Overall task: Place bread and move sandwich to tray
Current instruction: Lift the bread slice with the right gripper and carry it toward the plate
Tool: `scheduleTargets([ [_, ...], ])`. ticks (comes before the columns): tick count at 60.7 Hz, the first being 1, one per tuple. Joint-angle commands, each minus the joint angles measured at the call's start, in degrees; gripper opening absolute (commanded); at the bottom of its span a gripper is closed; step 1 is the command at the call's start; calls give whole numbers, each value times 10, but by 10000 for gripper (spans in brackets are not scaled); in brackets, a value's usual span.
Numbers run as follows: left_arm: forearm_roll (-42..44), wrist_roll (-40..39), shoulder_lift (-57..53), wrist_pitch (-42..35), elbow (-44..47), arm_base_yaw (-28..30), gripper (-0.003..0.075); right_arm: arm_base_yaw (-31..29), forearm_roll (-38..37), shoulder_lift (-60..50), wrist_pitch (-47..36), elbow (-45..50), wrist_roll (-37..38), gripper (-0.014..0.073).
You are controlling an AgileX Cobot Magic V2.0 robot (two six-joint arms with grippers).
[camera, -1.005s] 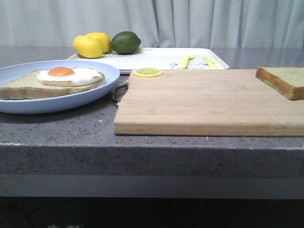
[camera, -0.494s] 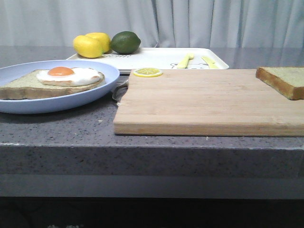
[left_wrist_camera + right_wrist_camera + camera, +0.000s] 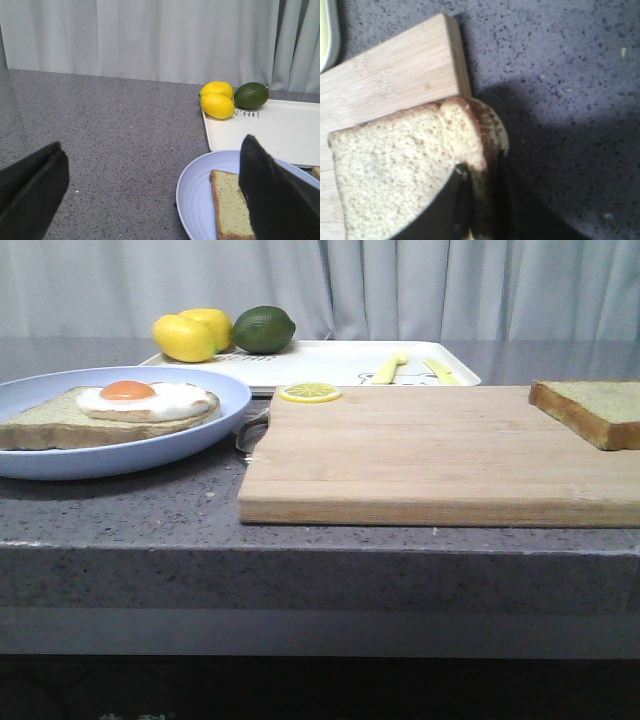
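Observation:
The bread [image 3: 590, 410] is at the right end of the wooden cutting board [image 3: 420, 455]. In the right wrist view my right gripper [image 3: 480, 200] is shut on the crust edge of the bread [image 3: 395, 170], which overhangs the board's corner [image 3: 395, 65]. The sandwich [image 3: 120, 410], bread with a fried egg, lies on the pale blue plate [image 3: 60, 465] at the left. The white tray [image 3: 330, 362] stands behind. My left gripper [image 3: 150, 200] is open and empty above the counter, beside the plate [image 3: 197, 195]. Neither gripper shows in the front view.
Two lemons [image 3: 190, 335] and a dark green fruit [image 3: 264, 328] sit at the tray's left end, and yellow cutlery [image 3: 390, 368] lies on its right part. A lemon slice [image 3: 310, 392] lies at the board's back left corner. A grey curtain hangs behind the counter.
The bread has shifted slightly to the left at the board's right end. The plate, sandwich and tray have not moved.

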Motion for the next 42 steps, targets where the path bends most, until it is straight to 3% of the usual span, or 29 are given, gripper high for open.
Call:
scheduleTargets([
  [1, 0, -2, 4, -48, -23, 1, 671, -2, 29, -36, 2, -18, -8, -57],
  [14, 0, -2, 4, -48, -23, 1, 671, -3, 57, -98, 0, -19, -8, -69],
  [26, 0, -2, 4, -48, -23, 1, 671, 8, 188, -148, 38, -19, -9, -69],
  [34, 0, -2, 4, -48, -23, 1, 671, 69, 275, -152, 47, -19, -38, -69],
  [42, 0, -2, 4, -48, -23, 1, 671, 175, 330, -151, 3, -19, -45, -69],
])
